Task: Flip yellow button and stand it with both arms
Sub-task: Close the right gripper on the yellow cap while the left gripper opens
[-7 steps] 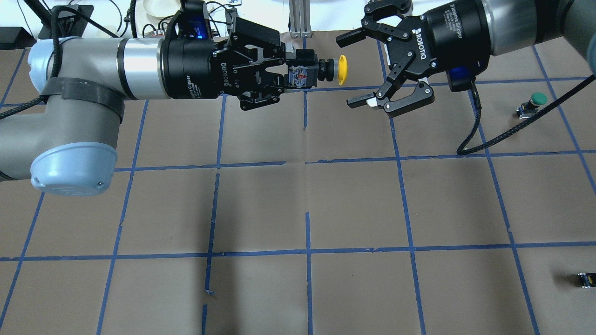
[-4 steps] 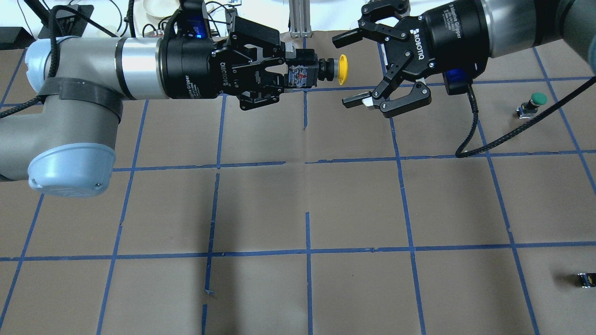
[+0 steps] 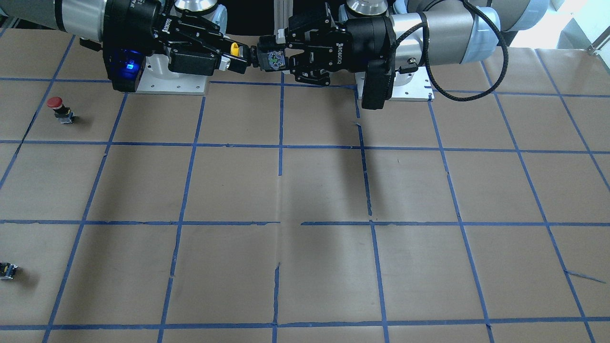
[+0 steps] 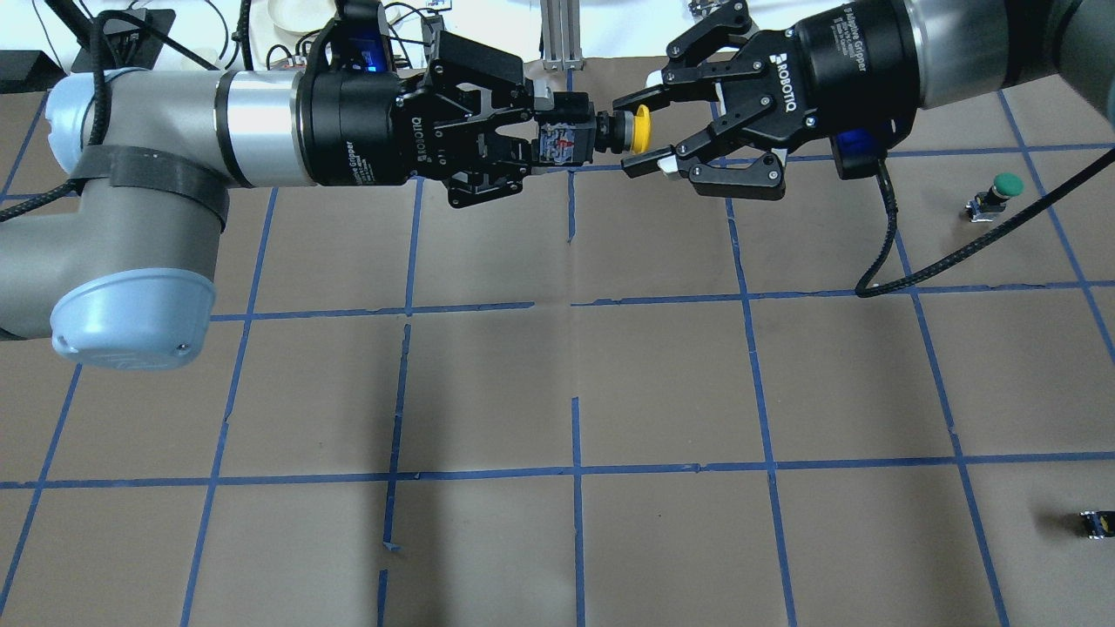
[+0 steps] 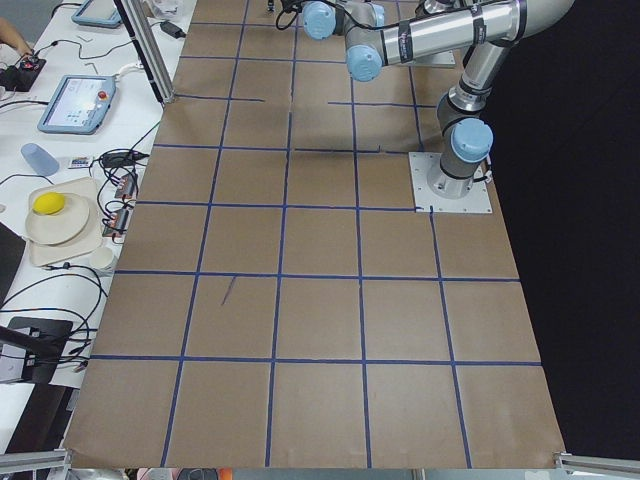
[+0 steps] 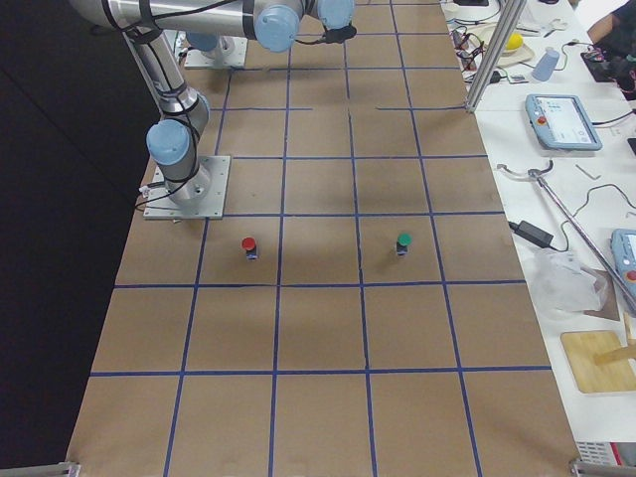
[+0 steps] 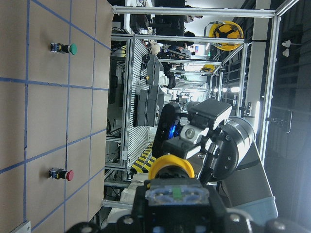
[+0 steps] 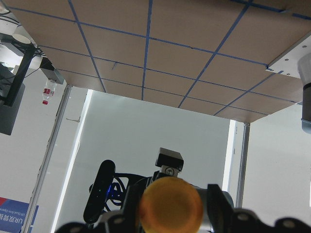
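Yellow button (image 4: 642, 129) aloft, green button (image 4: 1007, 184), red button (image 3: 55, 102) well aside

I'm running this rig in a robotics lab, closer to an industrial test hall than an office. The table (image 4: 662, 374) is papered brown and marked off with a blue tape grid (image 4: 575, 470). In the left-end view, upper right, the left arm (image 5: 478, 70) is bolted to a metal base plate (image 5: 478, 200). Teach pendants (image 6: 561, 121) and loose cables (image 5: 60, 290) lie on the white side bench (image 6: 596, 199). My left wrist camera shows aluminium framing (image 7: 194, 10), a yellow hard hat (image 7: 226, 31) upper right, and hazard stripes (image 7: 141, 162) lower centre.
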Controlling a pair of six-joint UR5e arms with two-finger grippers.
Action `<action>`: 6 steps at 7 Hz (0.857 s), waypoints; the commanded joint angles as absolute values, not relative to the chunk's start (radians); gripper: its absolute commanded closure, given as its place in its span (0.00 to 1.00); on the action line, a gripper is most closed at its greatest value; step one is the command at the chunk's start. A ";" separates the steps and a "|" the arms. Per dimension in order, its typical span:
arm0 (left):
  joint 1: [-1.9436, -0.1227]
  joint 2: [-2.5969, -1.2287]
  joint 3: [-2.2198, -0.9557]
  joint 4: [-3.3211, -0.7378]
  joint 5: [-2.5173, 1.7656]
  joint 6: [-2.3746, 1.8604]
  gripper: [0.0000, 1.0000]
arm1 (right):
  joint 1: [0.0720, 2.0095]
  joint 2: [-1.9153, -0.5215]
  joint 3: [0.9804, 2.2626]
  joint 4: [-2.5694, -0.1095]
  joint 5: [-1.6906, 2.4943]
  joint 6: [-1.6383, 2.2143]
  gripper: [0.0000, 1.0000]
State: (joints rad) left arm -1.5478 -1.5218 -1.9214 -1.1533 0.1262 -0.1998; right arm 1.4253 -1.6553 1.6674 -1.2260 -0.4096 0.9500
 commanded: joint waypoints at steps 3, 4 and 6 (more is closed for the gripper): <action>-1.548 -1.528 -1.911 -1.140 0.146 -0.241 0.00 | 1.424 -1.657 1.667 -1.215 -0.410 0.950 0.73; -1.548 -1.528 -1.910 -1.140 0.147 -0.241 0.00 | 1.424 -1.655 1.667 -1.215 -0.411 0.951 0.74; -1.525 -1.525 -1.905 -1.143 0.182 -0.239 0.00 | 1.414 -1.648 1.663 -1.232 -0.527 0.928 0.76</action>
